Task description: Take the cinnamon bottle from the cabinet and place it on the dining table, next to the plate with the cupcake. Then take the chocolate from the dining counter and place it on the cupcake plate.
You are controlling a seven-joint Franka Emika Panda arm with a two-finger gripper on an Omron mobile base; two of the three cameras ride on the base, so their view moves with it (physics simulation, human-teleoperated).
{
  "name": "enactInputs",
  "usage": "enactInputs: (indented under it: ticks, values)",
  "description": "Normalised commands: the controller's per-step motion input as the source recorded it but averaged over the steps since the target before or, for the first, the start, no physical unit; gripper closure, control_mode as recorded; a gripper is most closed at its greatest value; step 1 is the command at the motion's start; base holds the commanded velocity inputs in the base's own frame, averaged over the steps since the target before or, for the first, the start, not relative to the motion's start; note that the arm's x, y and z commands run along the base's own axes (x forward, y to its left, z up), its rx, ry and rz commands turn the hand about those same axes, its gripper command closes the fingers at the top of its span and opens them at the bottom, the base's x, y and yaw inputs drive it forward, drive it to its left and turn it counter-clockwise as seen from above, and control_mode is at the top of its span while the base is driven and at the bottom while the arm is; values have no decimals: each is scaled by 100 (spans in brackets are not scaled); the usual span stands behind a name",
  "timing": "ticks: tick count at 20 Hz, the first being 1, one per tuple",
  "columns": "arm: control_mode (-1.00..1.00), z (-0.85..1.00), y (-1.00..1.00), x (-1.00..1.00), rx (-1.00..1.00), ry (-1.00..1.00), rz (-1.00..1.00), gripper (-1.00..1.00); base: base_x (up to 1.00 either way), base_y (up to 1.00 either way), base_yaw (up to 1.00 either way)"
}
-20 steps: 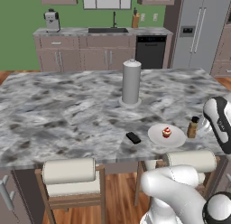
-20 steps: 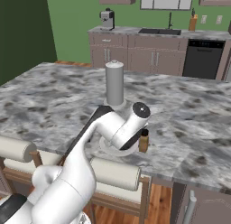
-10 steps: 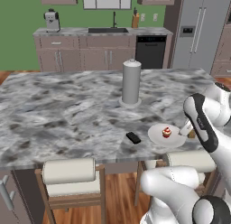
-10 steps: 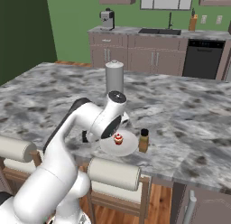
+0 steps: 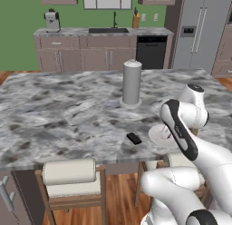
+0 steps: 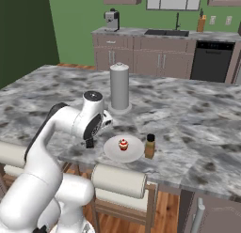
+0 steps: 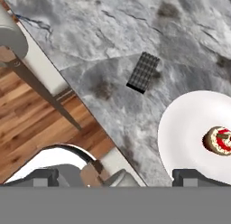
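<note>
A simulated kitchen with a large marble dining table (image 6: 197, 119). The first half of the task looks done: the cinnamon bottle (image 6: 150, 146) stands upright on the tabletop just beside the plate (image 6: 113, 152), near the table's front edge. The cupcake (image 6: 123, 144) sits near the plate's middle.

The second half is not yet done. The chocolate (image 7: 144, 72) lies flat on the marble, apart from the plate on the side away from the bottle and close to the front edge.

The gripper (image 7: 115, 175) hangs above the front edge between chocolate and plate, jaws spread wide with nothing between them. Only its tips peek in at the bottom of the hand view, so its height above the marble is hard to judge.

Room to move: bare marble surrounds the chocolate on every side, so a descent from above looks unobstructed. The front edge is close, with a cushioned stool (image 5: 70, 172) just below it, so a nudge outward could push the bar off. A tall grey paper-towel cylinder (image 5: 131, 82) stands well back toward the table's middle, out of the way.
</note>
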Motion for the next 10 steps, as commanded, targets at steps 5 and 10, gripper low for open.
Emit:
enactInputs:
  ticks: [5,10]
  values:
    - [-100,0,65,45,0,13,-11,-100,0,0,0]
    - [-100,-4,45,64,0,7,-14,-100,0,0,0]
